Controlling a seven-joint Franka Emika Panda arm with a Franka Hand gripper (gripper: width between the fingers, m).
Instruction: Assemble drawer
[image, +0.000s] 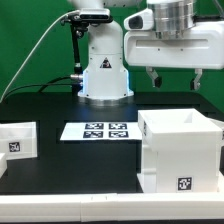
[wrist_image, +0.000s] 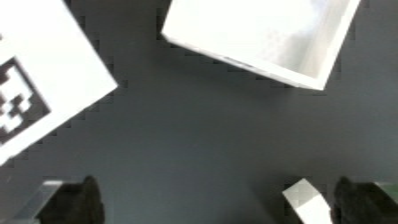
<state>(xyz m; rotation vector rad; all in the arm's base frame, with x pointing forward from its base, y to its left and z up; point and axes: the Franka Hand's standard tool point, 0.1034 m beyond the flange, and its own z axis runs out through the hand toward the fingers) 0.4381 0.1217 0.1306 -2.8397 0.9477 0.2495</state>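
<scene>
The drawer (image: 17, 138) is a small low white tray with a square tag on its front, at the exterior view's left edge of the black table. The tall white cube casing (image: 180, 150) stands at the front on the exterior view's right, open side up. My gripper (image: 175, 82) hangs high above the table, behind the casing, open and empty. In the wrist view the gripper (wrist_image: 222, 200) has its dark fingers (wrist_image: 68, 200) wide apart over bare table. A white open-topped box (wrist_image: 258, 38) lies ahead; I cannot tell which white part it is.
The marker board (image: 97, 130) lies flat mid-table between drawer and casing and also shows in the wrist view (wrist_image: 45, 90). The robot base (image: 105, 75) stands at the back. A small white sliver (wrist_image: 306, 192) shows beside one finger.
</scene>
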